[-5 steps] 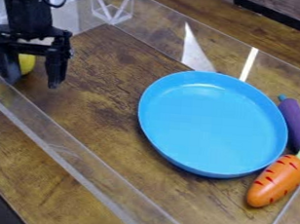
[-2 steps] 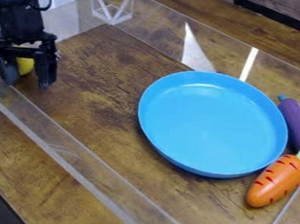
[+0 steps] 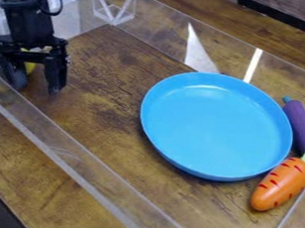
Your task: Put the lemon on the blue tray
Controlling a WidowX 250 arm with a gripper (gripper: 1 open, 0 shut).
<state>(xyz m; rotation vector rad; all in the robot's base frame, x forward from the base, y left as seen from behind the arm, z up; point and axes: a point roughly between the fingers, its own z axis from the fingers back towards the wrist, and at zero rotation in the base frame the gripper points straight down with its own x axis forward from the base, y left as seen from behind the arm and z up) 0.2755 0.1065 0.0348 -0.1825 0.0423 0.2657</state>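
The lemon (image 3: 30, 68) shows as a small yellow patch at the far left of the wooden table, mostly hidden behind my gripper. My gripper (image 3: 33, 78) points down over it, open, with the left black finger in front of the fruit and the other to its right. Whether the fingers touch the lemon I cannot tell. The blue tray (image 3: 218, 124) is a large round dish lying flat on the table to the right, with nothing in it.
An orange toy carrot (image 3: 281, 185) and a purple toy (image 3: 302, 124) lie beside the tray's right rim. A low clear plastic wall (image 3: 73, 157) runs around the work area. A clear frame (image 3: 114, 2) stands at the back.
My gripper moved slightly in front of the lemon and rolled a little about its own axis. It stayed open. The lemon and the tray kept their places.
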